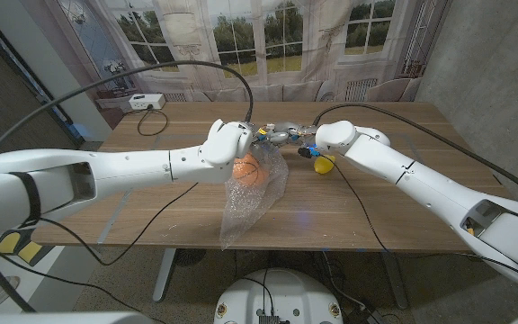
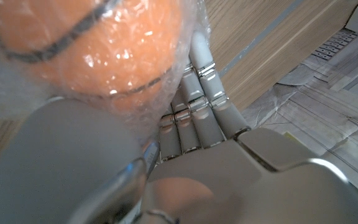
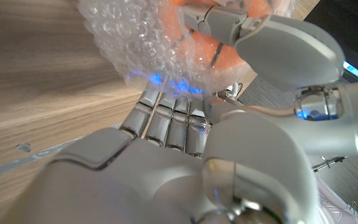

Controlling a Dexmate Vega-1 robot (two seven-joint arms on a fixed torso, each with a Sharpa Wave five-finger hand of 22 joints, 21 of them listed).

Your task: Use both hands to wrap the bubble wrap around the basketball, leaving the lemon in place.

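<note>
My left hand (image 1: 234,144) and right hand (image 1: 288,137) both grip bubble wrap (image 1: 252,200) against the basketball (image 1: 246,168), mid-desk (image 1: 376,202). Wrapping looks half done; a loose tail hangs. Lemon (image 1: 325,164) sits beside.

White box (image 1: 146,102), black cables (image 1: 156,121)

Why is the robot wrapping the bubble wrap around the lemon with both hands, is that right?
Not quite. In the head view the bubble wrap goes around the orange basketball, held by the left hand and right hand. The lemon sits unwrapped on the table.
</note>
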